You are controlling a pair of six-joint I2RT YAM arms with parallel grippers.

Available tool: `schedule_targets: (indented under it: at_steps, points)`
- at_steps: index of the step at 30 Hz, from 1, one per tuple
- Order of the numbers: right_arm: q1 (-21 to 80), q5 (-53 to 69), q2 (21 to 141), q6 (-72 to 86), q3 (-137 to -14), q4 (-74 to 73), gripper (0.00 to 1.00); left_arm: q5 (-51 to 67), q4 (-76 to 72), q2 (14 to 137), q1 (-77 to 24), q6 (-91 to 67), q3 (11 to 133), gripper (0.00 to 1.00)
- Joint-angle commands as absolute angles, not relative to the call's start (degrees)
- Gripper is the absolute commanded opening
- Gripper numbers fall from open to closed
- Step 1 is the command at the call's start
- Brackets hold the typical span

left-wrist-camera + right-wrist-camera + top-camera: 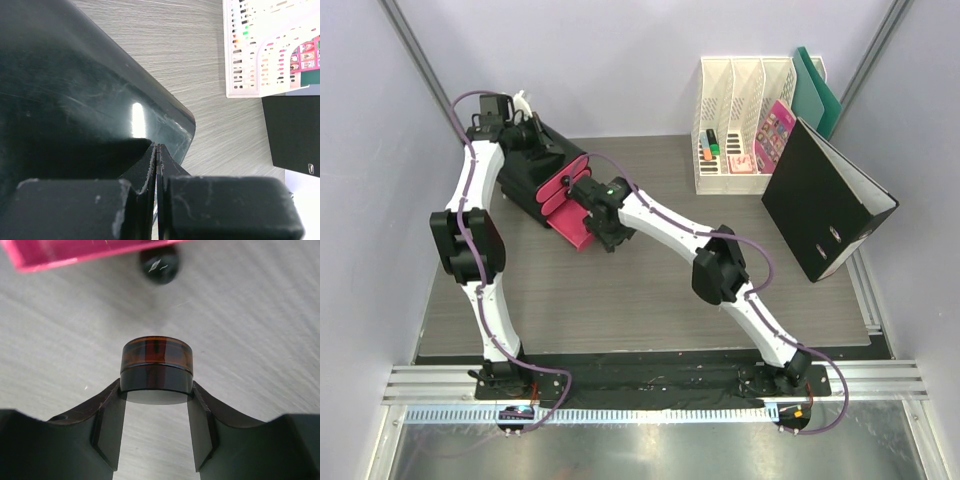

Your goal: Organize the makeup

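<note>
Grey wood-grain tabletop [650, 300], lilac walls. No print legible; pink card [777, 130] in white slotted rack [720, 183] too small to read. Right gripper [156, 392], centre-left beside pink drawer [75, 252], clamps round compact [156, 371], glossy amber-brown over black. Blurred dark round object [159, 262] at top of the right wrist view, unidentifiable. Left gripper [156, 162], upper left, fingers pressed together on nothing, over glossy black box [75, 90].

The tabletop [260, 310] looked like matt grey wood grain. The round compact [156, 364] was glossy plastic, translucent amber over black. The black box [75, 100] shone smooth, finely scratched.
</note>
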State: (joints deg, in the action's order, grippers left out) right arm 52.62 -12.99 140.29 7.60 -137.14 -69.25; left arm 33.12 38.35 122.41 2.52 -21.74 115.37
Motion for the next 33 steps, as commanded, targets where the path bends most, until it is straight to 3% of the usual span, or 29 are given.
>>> schedule_targets:
  at_steps: [1, 9, 22, 33]
  points:
    - [49.9, -12.2, 137.9, 8.3, -139.2, -65.2, 0.01, 21.4, 60.9, 132.1, 1.2, -16.2, 106.8, 0.0]
    - [44.1, -2.9, 135.6, 14.6, -138.5, -56.1, 0.01, 21.5, 61.0, 132.3, 1.0, -16.2, 106.9, 0.0]
    - [43.2, 11.8, 137.1, 18.0, -140.4, -45.4, 0.01, 22.0, 61.2, 133.2, 1.0, -16.3, 107.7, 0.0]
    - [42.0, 10.8, 140.1, 25.1, -141.0, -42.4, 0.03, 22.0, 61.0, 133.3, 1.0, -16.3, 107.7, 0.0]
